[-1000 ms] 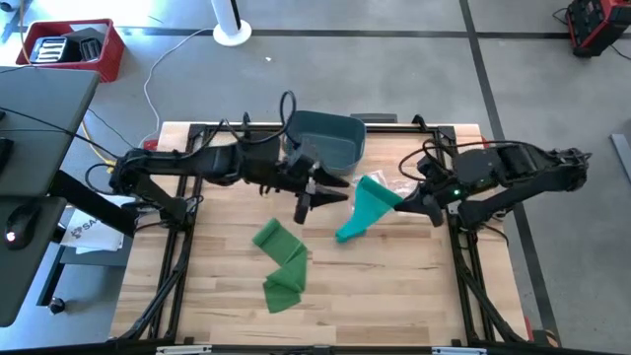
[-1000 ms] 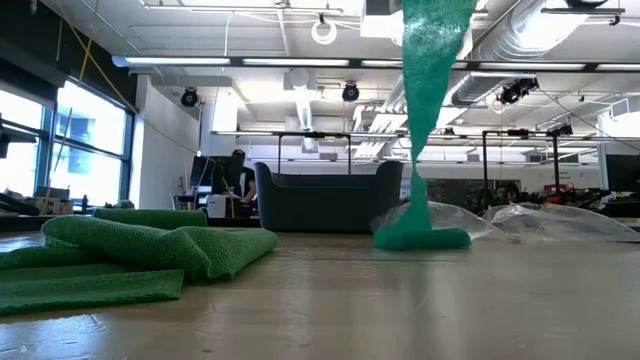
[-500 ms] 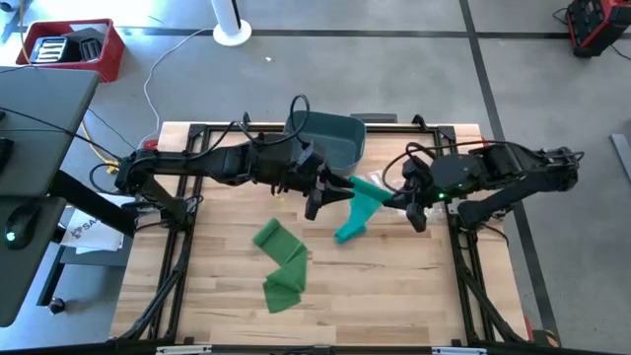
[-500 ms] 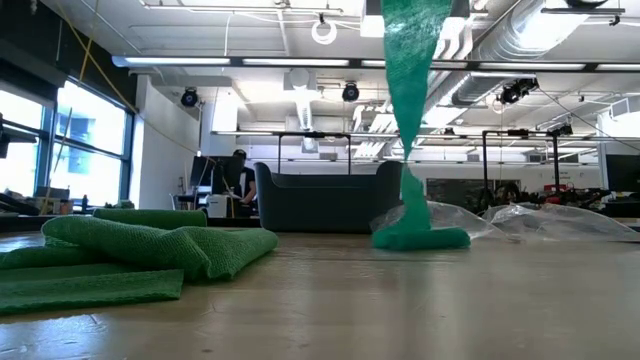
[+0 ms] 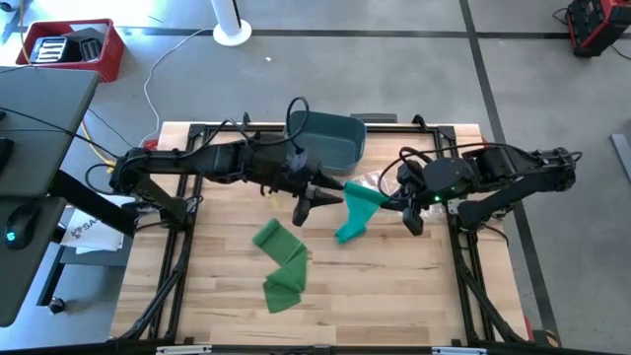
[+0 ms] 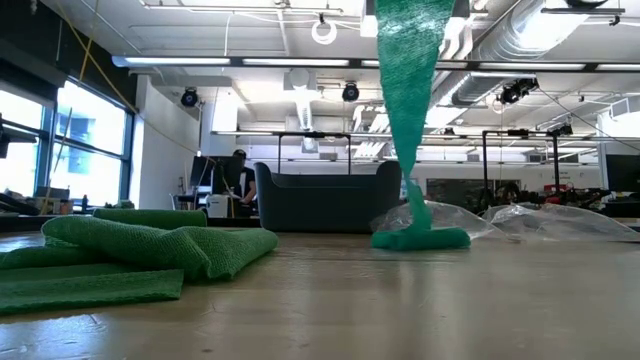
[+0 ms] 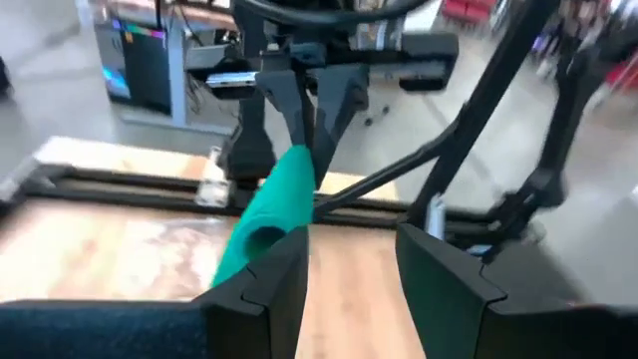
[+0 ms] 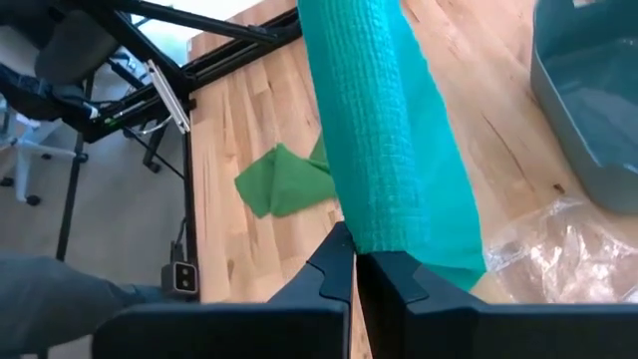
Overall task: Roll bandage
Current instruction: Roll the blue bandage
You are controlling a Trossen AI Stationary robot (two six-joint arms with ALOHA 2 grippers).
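Observation:
A teal bandage (image 5: pixel 357 209) hangs as a gathered strip from my right gripper (image 5: pixel 387 202), which is shut on its upper end above the table's middle right. Its lower end (image 6: pixel 420 238) lies bunched on the wood. My left gripper (image 5: pixel 330 194) is open and level just left of the strip. In the left wrist view the bandage (image 7: pixel 277 199) stands beside one fingertip (image 7: pixel 289 261); I cannot tell whether they touch. A green bandage (image 5: pixel 279 264) lies crumpled flat on the table, nearer the front. My right gripper pinches the teal bandage's upper end (image 8: pixel 377 237) between its two shut fingers, with the strip gathered into a narrow tube there. The fingers come from the table's right, slanting down. The bandage hangs below them, its lower end resting on the table.
A dark grey bin (image 5: pixel 327 140) stands at the table's far edge behind the grippers. Clear plastic bags (image 6: pixel 540 220) lie on the table near the right gripper. The green bandage (image 6: pixel 130 250) takes up the front left of the wood.
My right gripper has moved toward the table's left, closer to my left gripper, and rolled at the wrist, staying shut. The teal bandage's upper end went with it and now looks wider; its lower end has stayed on the table.

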